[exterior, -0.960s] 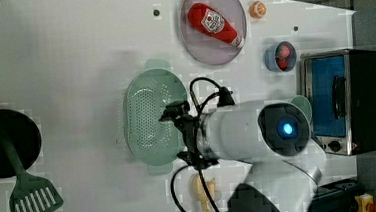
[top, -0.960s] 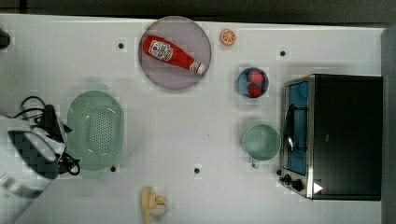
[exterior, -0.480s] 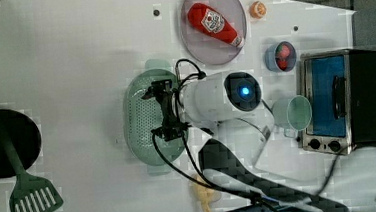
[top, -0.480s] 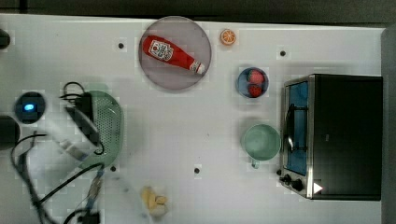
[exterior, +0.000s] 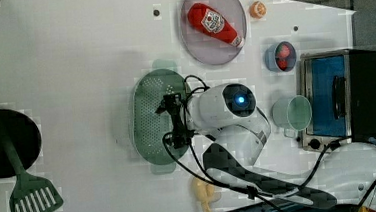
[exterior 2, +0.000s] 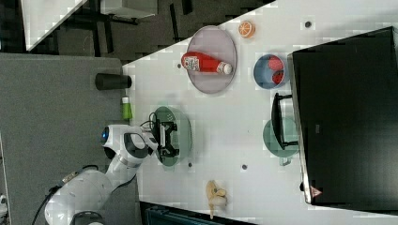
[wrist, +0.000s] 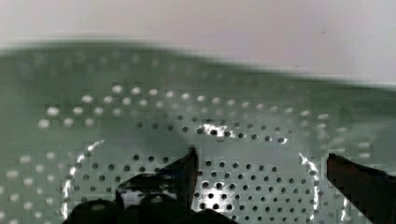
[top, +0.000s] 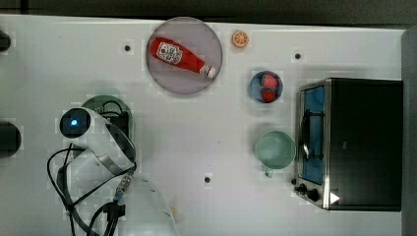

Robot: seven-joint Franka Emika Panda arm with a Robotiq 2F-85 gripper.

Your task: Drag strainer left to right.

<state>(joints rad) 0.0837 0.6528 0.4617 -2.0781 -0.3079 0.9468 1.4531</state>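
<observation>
The strainer point(exterior: 149, 119) is a pale mint-green bowl dotted with holes, standing on the white table at the left view's middle. In the top view the arm covers most of the strainer point(top: 104, 102), leaving only its far rim showing. My gripper point(exterior: 173, 120) hangs over the bowl's inside, near the rim on the left view's right. In the wrist view the gripper point(wrist: 261, 172) is open: one dark finger point(wrist: 188, 169) and the other point(wrist: 357, 179) stand wide apart just above the perforated bottom, with nothing between them. The right view has the gripper point(exterior 2: 167, 139) over the strainer point(exterior 2: 184, 129).
A grey plate point(top: 169, 78) bears a ketchup bottle point(top: 179, 56). An orange slice point(top: 240, 39), a blue bowl of strawberries point(top: 265, 87), a teal cup point(top: 274, 150) and a toaster oven point(top: 351, 142) lie towards the top view's right. A spatula point(exterior: 27, 197) lies at the left view's left.
The arm has swung from the top view's left edge over the strainer, and the gripper now sits low inside the bowl. The strainer has shifted slightly towards the toaster oven.
</observation>
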